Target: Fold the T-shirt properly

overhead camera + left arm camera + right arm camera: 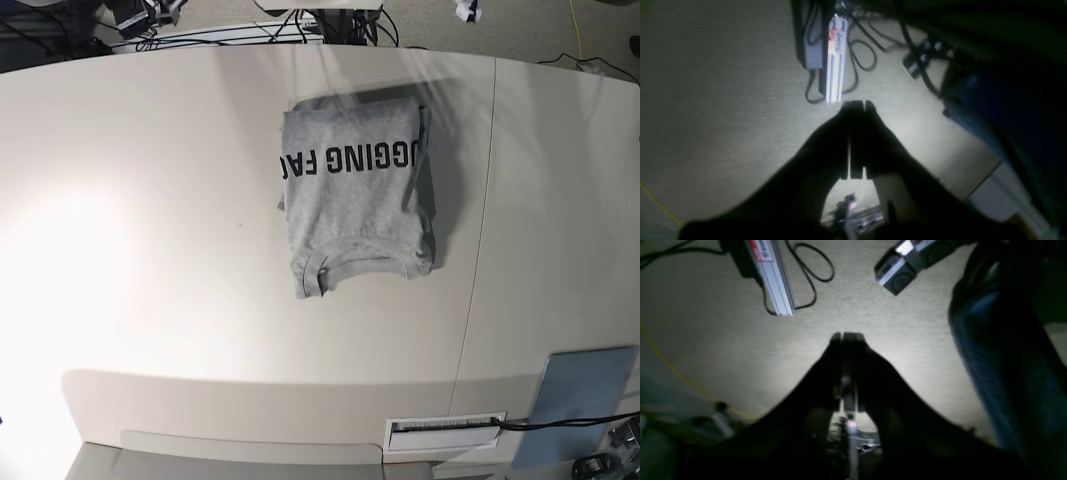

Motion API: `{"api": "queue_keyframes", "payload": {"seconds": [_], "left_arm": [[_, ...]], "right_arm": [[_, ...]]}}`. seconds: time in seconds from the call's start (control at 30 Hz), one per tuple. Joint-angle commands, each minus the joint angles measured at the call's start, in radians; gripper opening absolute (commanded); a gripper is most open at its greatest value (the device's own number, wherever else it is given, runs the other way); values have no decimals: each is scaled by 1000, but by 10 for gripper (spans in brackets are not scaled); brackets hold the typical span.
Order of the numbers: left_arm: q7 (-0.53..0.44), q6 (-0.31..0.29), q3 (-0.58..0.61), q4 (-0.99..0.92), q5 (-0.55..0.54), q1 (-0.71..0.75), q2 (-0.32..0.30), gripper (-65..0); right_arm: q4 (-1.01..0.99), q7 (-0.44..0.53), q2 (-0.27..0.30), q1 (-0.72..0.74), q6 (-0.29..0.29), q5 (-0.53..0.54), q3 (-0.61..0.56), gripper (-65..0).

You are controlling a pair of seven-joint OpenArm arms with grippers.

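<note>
The T-shirt (355,195) lies folded into a compact grey rectangle in the upper middle of the base view on the white table (150,250), long axis running top to bottom of the frame, lettering band across its upper part, collar at the lower edge. Neither arm shows in the base view, so which one is nearer cannot be told. Both wrist views look down at carpet: left gripper (858,106) and right gripper (846,338) are pinched closed on nothing, with no shirt in sight.
</note>
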Motion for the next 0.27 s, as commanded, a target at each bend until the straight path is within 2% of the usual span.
{"api": "queue_keyframes", "payload": {"seconds": [0.0, 0.1, 0.23], "left_arm": [[-8, 17, 0, -51, 14, -38, 2, -650], [-18, 88, 0, -209, 75, -157, 23, -650], [-23, 120, 0, -349, 122, -266, 43, -650]], "right_arm": [[-47, 11, 16, 31, 2, -3, 2, -650], [-190, 35, 29, 137, 24, -3, 2, -650], [-304, 41, 35, 222, 35, -3, 2, -650]]}}
